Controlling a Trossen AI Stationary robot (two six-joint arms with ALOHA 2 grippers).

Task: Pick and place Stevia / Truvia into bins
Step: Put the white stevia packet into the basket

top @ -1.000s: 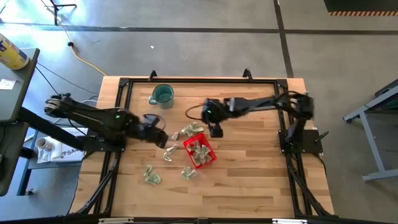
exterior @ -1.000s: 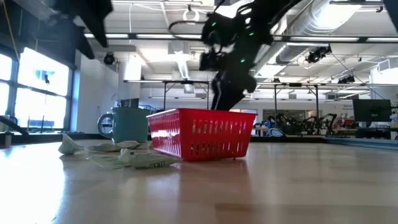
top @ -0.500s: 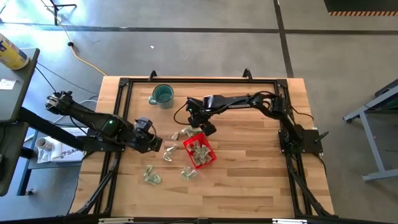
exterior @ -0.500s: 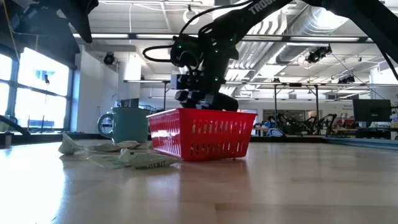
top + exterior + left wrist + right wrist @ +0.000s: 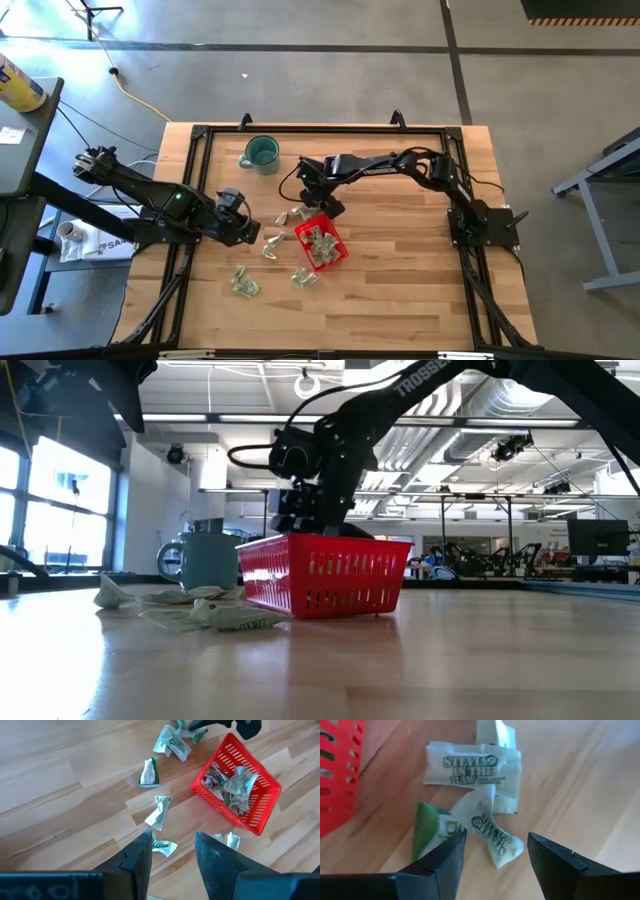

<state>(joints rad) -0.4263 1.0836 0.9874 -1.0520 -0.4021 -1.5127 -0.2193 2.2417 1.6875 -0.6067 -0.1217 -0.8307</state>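
Observation:
The red bin [image 5: 321,243] stands mid-table with several crumpled sachets inside [image 5: 234,782]. More pale green and white sachets lie flat on the wood: a small pile [image 5: 298,212] by the bin's far left side, a few to its left, and two near the front [image 5: 243,283] [image 5: 304,277]. My right gripper [image 5: 321,203] [image 5: 495,857] is open and low over that pile. Its fingers stand either side of a white sachet [image 5: 492,831], beside a printed one [image 5: 472,767] and a green one [image 5: 427,832]. My left gripper [image 5: 250,231] [image 5: 172,852] is open, left of the bin, above loose sachets [image 5: 159,813].
A teal mug [image 5: 260,153] stands toward the far edge, left of my right arm, and shows behind the bin in the low view [image 5: 205,560]. A black frame [image 5: 195,135] runs round the table top. Bare wood lies right of the bin and along the near edge.
My right gripper has swung from above the bin's far right side toward the table's left and come down onto the sachet pile beside the bin. My left gripper has drawn back a little toward the left and near edges. The sachets and the bin have stayed put.

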